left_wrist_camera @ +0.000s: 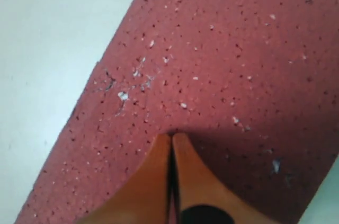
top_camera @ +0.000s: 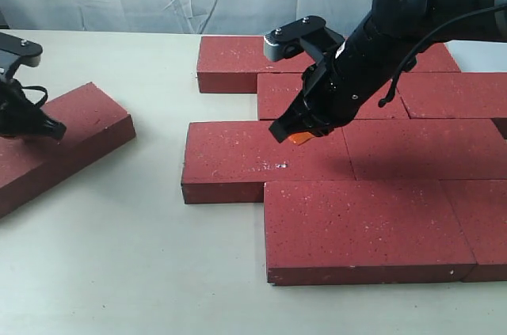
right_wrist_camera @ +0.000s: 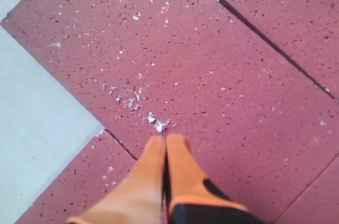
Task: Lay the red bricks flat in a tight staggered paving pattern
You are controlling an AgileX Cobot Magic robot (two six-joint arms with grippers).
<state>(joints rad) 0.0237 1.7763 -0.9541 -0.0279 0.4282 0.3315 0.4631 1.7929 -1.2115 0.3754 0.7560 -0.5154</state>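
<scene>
Right gripper point(right_wrist_camera: 166, 143): orange tips pressed together, gripping nothing, poised just over the end brick point(top_camera: 238, 153) of row 3.
Left gripper point(left_wrist_camera: 172, 137): tips together as well, at the loose brick's point(top_camera: 79, 117) top; contact unclear.
Loose brick: askew on the left, well apart from the paving.
Red bricks point(top_camera: 364, 228): flat in 4 staggered rows on the right, edges touching.
Table point(top_camera: 119, 272): pale, beneath everything.

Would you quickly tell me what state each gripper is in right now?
Left gripper: shut, holding nothing, tips over the separate brick.
Right gripper: shut, holding nothing, tips over a laid brick.
</scene>
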